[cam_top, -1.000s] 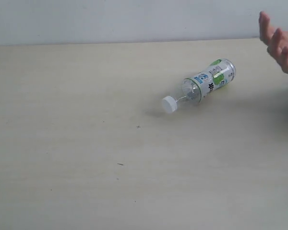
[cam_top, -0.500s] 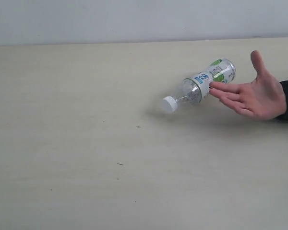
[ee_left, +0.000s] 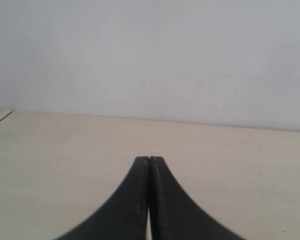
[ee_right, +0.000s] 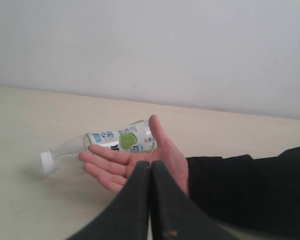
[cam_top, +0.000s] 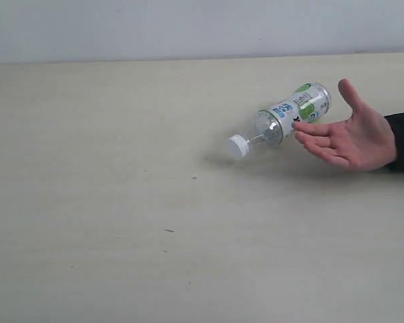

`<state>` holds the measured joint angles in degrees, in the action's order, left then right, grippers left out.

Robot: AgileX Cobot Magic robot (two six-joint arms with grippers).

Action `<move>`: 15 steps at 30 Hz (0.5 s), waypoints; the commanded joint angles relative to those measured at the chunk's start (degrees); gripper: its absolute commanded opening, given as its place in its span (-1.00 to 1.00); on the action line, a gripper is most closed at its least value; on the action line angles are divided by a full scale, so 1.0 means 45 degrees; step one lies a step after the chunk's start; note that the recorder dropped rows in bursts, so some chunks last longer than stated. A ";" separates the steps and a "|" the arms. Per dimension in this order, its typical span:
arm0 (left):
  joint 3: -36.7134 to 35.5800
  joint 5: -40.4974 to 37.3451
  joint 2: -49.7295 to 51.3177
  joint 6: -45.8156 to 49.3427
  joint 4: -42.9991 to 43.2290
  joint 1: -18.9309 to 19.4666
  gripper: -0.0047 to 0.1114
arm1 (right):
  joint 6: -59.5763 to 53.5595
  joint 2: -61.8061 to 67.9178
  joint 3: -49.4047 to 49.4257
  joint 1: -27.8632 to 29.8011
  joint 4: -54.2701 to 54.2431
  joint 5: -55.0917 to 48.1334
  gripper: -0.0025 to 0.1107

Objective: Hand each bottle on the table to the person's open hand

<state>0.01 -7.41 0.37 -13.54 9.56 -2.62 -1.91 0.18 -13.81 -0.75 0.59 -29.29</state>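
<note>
One bottle [cam_top: 283,120] lies on its side on the bench [cam_top: 121,202], nearer the far edge and the right edge. Its white cap [cam_top: 238,146] points toward the left edge. The person's open hand [cam_top: 350,138] reaches in from the right edge, palm up, just beside the bottle. I cannot tell if they touch. The left tool [ee_left: 149,159] is closed and holds nothing. The right tool [ee_right: 150,163] is closed too, with nothing in it.
</note>
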 commanded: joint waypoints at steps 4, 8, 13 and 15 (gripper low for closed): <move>-0.0003 0.0013 -0.0082 -0.0067 0.0088 -0.0072 -0.90 | -0.0075 -0.0041 0.0417 0.0010 -0.0046 0.0566 -0.96; -0.0003 0.0013 -0.0082 -0.0067 0.0088 -0.0072 -0.90 | -0.0075 -0.0041 0.0761 0.0010 -0.0046 0.1032 -0.96; -0.0003 0.0013 -0.0082 -0.0067 0.0088 -0.0072 -0.90 | -0.0075 -0.0041 0.0761 0.0010 -0.0046 0.1063 -0.96; -0.0003 0.0013 -0.0082 -0.0067 0.0088 -0.0072 -0.90 | -0.0036 -0.0041 0.0761 0.0010 -0.0046 0.1061 -0.96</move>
<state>0.01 -7.41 0.37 -13.54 9.56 -2.62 -1.91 0.18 -10.46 -0.75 0.59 -25.51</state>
